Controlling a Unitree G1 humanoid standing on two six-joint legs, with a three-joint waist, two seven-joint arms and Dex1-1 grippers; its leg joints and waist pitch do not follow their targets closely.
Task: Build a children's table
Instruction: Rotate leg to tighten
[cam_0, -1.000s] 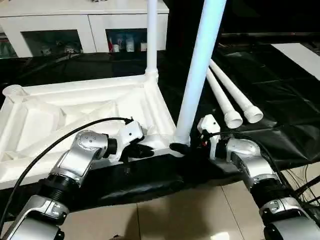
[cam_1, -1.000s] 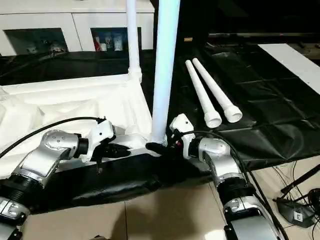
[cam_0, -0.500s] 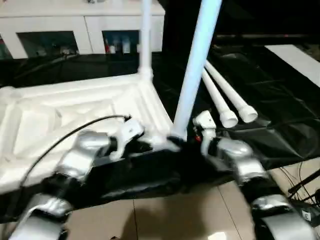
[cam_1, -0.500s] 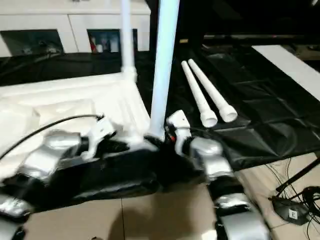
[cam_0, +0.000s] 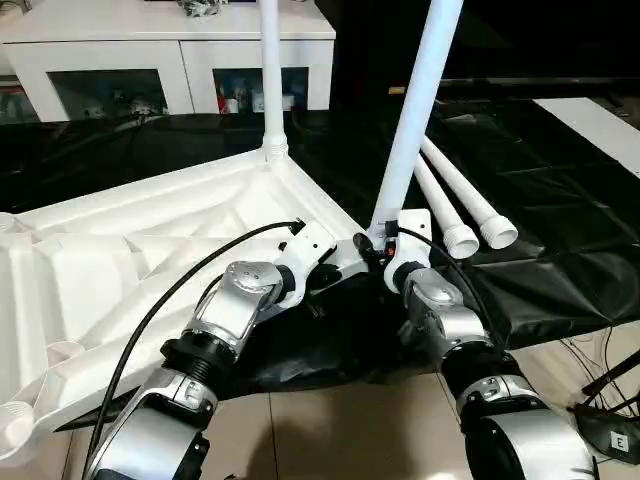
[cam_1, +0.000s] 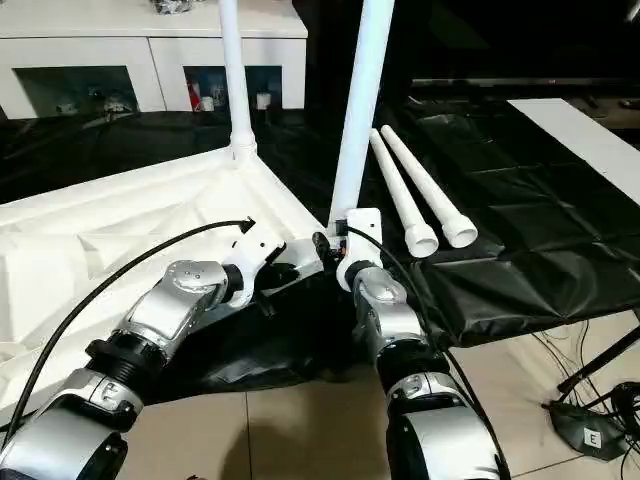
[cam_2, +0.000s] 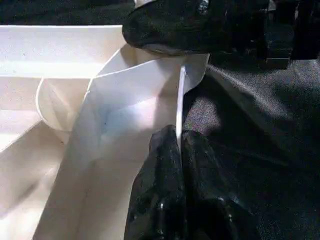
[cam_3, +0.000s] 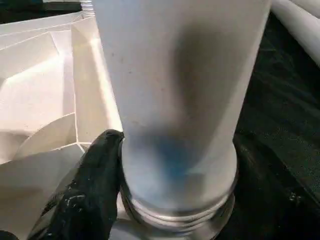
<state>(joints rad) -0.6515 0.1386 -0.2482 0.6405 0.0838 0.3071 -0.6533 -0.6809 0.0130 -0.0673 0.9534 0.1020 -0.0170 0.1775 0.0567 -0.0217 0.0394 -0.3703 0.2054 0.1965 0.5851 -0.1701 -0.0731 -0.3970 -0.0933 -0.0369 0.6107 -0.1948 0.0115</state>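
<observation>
- Between the right gripper's (cam_0: 377, 247) fingers (cam_3: 92, 192) stands the near leg (cam_0: 412, 120), clamped at its base in the corner socket.
- Left gripper (cam_0: 340, 262) — shut on the tabletop (cam_0: 150, 260) rim.
- Since a second ago the tabletop has swung round — two legs (cam_0: 470, 205) still lie beyond, on the black surface (cam_0: 560, 230).

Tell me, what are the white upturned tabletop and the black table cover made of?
White ribbed tabletop: apparently moulded plastic, smooth, slightly glossy, with thin stiffening ribs. Black table cover: seemingly thin plastic sheeting; it creases and shines.
</observation>
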